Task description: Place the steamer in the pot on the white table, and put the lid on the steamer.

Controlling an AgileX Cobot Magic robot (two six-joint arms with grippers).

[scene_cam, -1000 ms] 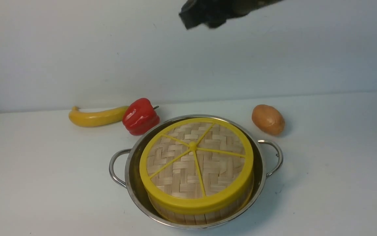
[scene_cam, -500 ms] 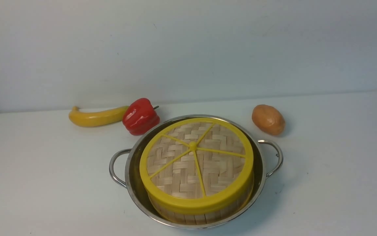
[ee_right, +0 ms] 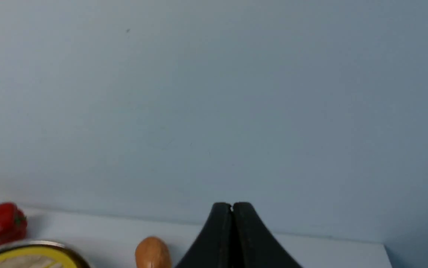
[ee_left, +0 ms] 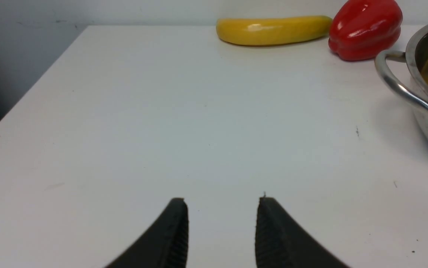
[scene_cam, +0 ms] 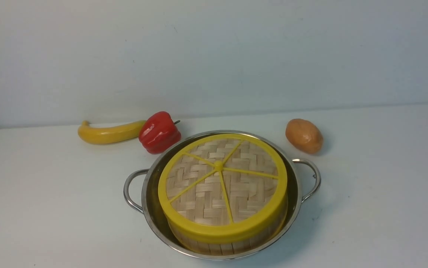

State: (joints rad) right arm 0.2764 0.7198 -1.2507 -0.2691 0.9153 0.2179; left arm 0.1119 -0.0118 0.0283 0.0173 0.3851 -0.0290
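**Operator:** Looking down the front camera: the lid (scene_cam: 222, 187) sits flat on the steamer (scene_cam: 228, 243), and the steamer sits inside the pot (scene_cam: 150, 208). Yellow rim lines up all the way round as far as I can see, with the bamboo wall showing just under it at the near side. I judge both steps done.

**Spotter:** Anything left in your hands?

**Operator:** Nothing. My left end effector (ee_left: 222, 208) hangs over bare table with its jaws parted by a moderate gap and empty. My right end effector (ee_right: 231, 208) has its jaws pressed together, empty too, raised and facing the wall. Neither arm shows in the front view.

**Spotter:** Where's the pot sitting?

**Operator:** Middle of the white table (scene_cam: 42, 208), close to the near edge, one looped handle towards each side edge. What remains, by my reckoning, is at most a check that the lid is seated; the far rim I can't fully judge from here.

**Spotter:** And the surroundings?

**Operator:** Matte white top, a few tiny dark specks. Towards the far edge: a yellow banana (scene_cam: 111, 133) touching a red pepper (scene_cam: 159, 132) on the left, the pepper just beside the pot's rim, and a potato (scene_cam: 304, 136) on the right, near the pot but apart. Behind is a plain pale wall (scene_cam: 214, 56).
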